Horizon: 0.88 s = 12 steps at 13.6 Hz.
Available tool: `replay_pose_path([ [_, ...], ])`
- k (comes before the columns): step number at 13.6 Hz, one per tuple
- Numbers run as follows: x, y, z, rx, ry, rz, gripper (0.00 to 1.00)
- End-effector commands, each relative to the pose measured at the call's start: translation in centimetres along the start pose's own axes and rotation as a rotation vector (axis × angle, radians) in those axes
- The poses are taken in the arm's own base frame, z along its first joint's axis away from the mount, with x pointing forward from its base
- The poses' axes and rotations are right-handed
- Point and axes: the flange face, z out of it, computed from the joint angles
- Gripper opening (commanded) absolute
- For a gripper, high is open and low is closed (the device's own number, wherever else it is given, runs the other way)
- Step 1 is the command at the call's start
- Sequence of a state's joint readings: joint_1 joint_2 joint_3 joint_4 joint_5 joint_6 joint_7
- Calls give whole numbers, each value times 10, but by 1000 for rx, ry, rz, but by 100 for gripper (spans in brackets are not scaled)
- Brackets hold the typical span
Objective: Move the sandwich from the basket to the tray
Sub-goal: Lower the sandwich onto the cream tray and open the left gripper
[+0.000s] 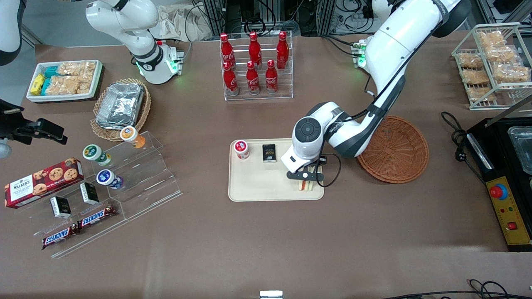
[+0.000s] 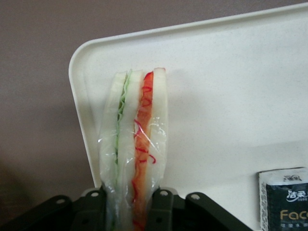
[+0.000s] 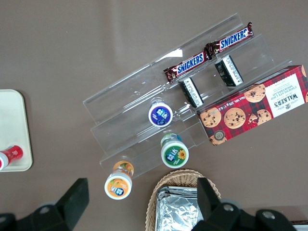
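Big brown tabletop [image 1: 266, 249], loads of snack stuff toward the parked arm's end, none of it in play. Reddish basket [image 1: 395, 151] empty now, sitting just beside the tray [image 1: 253, 182] toward the working arm's end. Tray already carrying a little red-lidded cup [image 1: 241, 149] and a dark packet [image 1: 269, 153] along its edge farther from the front camera.

Pincer [image 1: 306, 177] down over the tray corner nearest the basket, clamped on the sandwich [image 2: 137, 144], wrapped in clear film and standing on edge. Looks like it's touching down or just about to, can't tell for sure.

Stuff that could go sideways from here:
- Really close to the rim at that corner, so letting go as is could tip the wedge out onto the tabletop.
- Standing on edge, so probably topples flat on release; fine if inward, bad if outward.
- Film could cling to a finger [image 2: 161, 207] and drag the thing up on the way out.
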<state>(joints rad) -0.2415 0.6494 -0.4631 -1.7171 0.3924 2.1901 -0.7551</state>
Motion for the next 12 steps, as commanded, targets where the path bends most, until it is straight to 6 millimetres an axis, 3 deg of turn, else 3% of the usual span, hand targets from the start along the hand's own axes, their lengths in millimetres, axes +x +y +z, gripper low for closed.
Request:
replay_pose_path([
  [1,7,1,-4,8,21,-13,100],
  [5,10,-3,-17,1,34,-30,100],
  [7,22,-26,-40,-3,60,-80,100],
  [10,24,-64,-117,-28,60,-192,100],
  [12,25,-107,-176,-89,64,-293,100],
])
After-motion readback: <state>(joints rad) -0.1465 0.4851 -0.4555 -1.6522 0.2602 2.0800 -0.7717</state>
